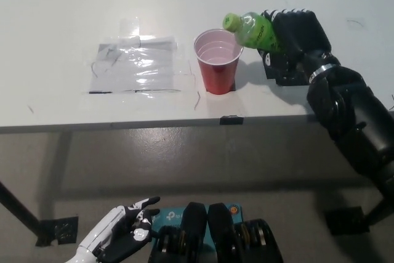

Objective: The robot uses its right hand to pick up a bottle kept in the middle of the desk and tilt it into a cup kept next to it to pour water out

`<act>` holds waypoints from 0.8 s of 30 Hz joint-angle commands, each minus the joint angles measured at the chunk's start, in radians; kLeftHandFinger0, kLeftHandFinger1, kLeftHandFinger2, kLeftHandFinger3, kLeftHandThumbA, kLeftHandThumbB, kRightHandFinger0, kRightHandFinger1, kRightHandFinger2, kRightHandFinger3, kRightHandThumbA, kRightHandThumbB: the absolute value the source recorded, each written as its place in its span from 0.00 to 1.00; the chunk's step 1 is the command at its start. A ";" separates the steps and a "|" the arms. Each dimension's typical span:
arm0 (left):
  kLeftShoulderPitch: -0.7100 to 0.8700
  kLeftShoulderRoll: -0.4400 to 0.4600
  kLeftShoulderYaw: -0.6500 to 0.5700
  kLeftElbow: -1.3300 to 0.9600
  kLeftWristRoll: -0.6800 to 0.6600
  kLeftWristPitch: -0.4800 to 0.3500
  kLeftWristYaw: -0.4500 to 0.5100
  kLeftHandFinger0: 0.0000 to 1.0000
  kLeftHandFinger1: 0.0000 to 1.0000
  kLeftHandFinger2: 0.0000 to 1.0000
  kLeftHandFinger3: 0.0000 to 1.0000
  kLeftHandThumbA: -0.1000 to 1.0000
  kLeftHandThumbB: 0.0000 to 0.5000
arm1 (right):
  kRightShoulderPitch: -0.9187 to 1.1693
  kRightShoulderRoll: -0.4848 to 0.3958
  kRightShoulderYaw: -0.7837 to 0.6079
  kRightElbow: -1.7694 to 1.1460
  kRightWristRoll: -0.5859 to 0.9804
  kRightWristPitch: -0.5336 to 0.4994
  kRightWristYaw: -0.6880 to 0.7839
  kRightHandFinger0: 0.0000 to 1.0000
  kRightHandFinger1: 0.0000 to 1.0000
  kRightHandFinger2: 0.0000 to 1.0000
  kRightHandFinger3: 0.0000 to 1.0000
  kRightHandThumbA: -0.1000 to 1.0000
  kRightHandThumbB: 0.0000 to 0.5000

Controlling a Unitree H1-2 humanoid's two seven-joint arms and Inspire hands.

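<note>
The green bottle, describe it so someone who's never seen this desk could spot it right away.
On the white desk, look just right of the red cup. The green bottle is tipped sideways in the black right hand, its cap at the cup's rim; it is the only green thing there.

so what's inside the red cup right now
The red cup shows a pale inner wall and bottom; whether water is in it cannot be told. The green bottle, tilted in the right hand, covers part of its rim with its capped end.

Cup (pixel 218 61) on desk (pixel 61 16) at frame centre; bottle (pixel 251 29) tilted over its right rim, held in right hand (pixel 295 36). Left hand (pixel 117 238) lower left.
</note>
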 commanded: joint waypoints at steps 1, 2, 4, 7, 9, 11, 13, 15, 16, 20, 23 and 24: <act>-0.019 0.004 0.010 -0.008 0.016 0.014 -0.021 0.69 0.92 1.00 1.00 1.00 0.57 | -0.116 -0.069 0.033 -0.004 -0.100 -0.004 0.046 0.00 0.02 0.24 0.34 0.00 0.06; -0.020 0.003 0.010 -0.006 0.016 0.013 -0.022 0.69 0.92 1.00 1.00 1.00 0.57 | -0.124 -0.075 0.046 -0.001 -0.112 -0.003 0.057 0.00 0.03 0.25 0.38 0.01 0.05; -0.022 0.006 0.011 -0.006 0.016 0.014 -0.022 0.69 0.92 1.00 1.00 1.00 0.57 | -0.129 -0.076 0.054 0.006 -0.113 -0.003 0.056 0.00 0.04 0.26 0.38 0.02 0.04; -0.028 0.004 0.007 -0.005 0.024 0.014 -0.026 0.69 0.92 1.00 1.00 1.00 0.55 | -0.138 -0.084 0.069 -0.004 -0.140 -0.028 0.030 0.00 0.00 0.21 0.42 0.11 0.25; -0.032 0.003 0.006 -0.002 0.023 0.014 -0.030 0.69 0.92 1.00 1.00 1.00 0.54 | -0.145 -0.087 0.082 -0.004 -0.162 -0.023 0.033 0.00 0.01 0.22 0.44 0.12 0.24; -0.031 0.002 0.008 -0.006 0.026 0.013 -0.029 0.69 0.92 1.00 1.00 1.00 0.54 | -0.161 -0.089 0.109 0.000 -0.192 -0.047 0.029 0.00 0.01 0.22 0.37 0.06 0.09; -0.034 0.001 0.005 -0.008 0.034 0.013 -0.033 0.69 0.92 1.00 1.00 1.00 0.56 | -0.168 -0.092 0.132 0.003 -0.223 -0.062 0.009 0.00 0.00 0.21 0.29 0.00 0.03; -0.034 0.004 0.005 -0.007 0.039 0.013 -0.041 0.69 0.92 1.00 1.00 1.00 0.57 | -0.173 -0.091 0.146 0.000 -0.241 -0.069 0.003 0.00 0.01 0.22 0.18 0.00 0.09; -0.034 0.006 0.005 -0.007 0.037 0.013 -0.045 0.69 0.93 1.00 1.00 1.00 0.58 | -0.177 -0.093 0.157 -0.001 -0.258 -0.067 0.002 0.00 0.03 0.26 0.13 0.00 0.10; -0.033 0.006 0.010 -0.012 0.038 0.014 -0.045 0.69 0.93 1.00 1.00 1.00 0.59 | -0.184 -0.101 0.165 0.013 -0.279 -0.089 -0.026 0.00 0.06 0.29 0.18 0.00 0.14; -0.031 0.006 0.013 -0.011 0.044 0.014 -0.046 0.68 0.92 1.00 1.00 1.00 0.58 | -0.192 -0.106 0.178 0.013 -0.313 -0.080 -0.015 0.00 0.07 0.29 0.25 0.00 0.13; -0.031 0.004 0.014 -0.011 0.044 0.014 -0.046 0.68 0.92 1.00 1.00 1.00 0.58 | -0.191 -0.108 0.174 0.016 -0.304 -0.095 -0.022 0.00 0.06 0.28 0.23 0.00 0.16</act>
